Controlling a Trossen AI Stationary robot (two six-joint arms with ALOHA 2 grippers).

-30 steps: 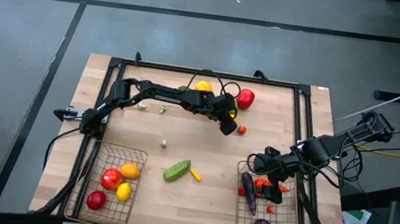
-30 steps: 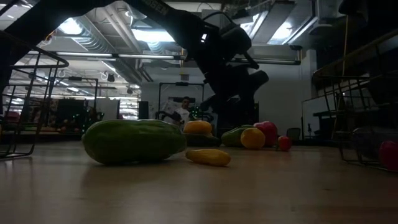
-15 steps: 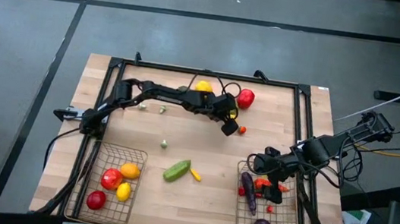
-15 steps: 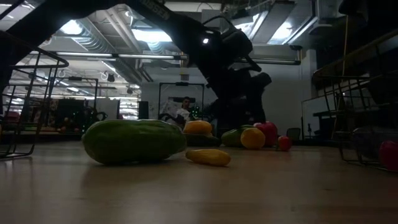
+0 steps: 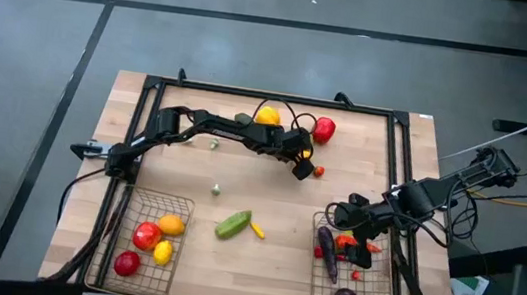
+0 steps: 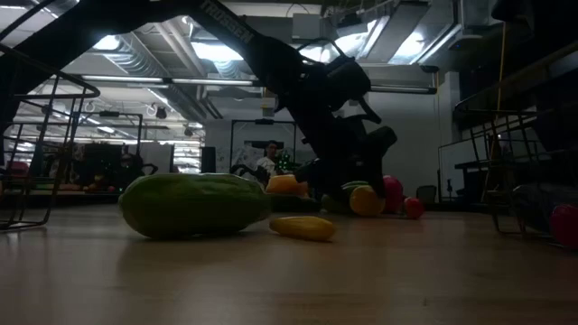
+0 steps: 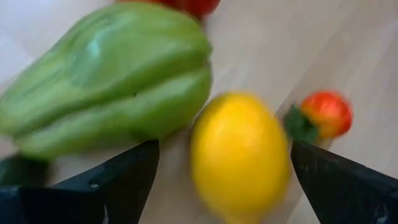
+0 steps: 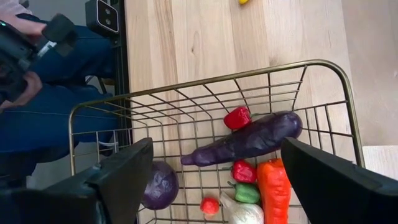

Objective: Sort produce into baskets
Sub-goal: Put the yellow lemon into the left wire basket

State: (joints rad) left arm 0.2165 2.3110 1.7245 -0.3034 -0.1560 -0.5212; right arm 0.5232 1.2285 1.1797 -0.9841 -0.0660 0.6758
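While open, left end effector (image 7: 221, 180) straddles yellow lemon (image 7: 239, 155).

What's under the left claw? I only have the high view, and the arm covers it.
Observer: A yellow lemon lies between the open fingers of the left claw, not gripped.
Operator: Neighbours?
Observer: A green squash lies right beside the lemon.
Operator: Anyone near the table?
Observer: Yes, a person in blue is just beyond the right basket.
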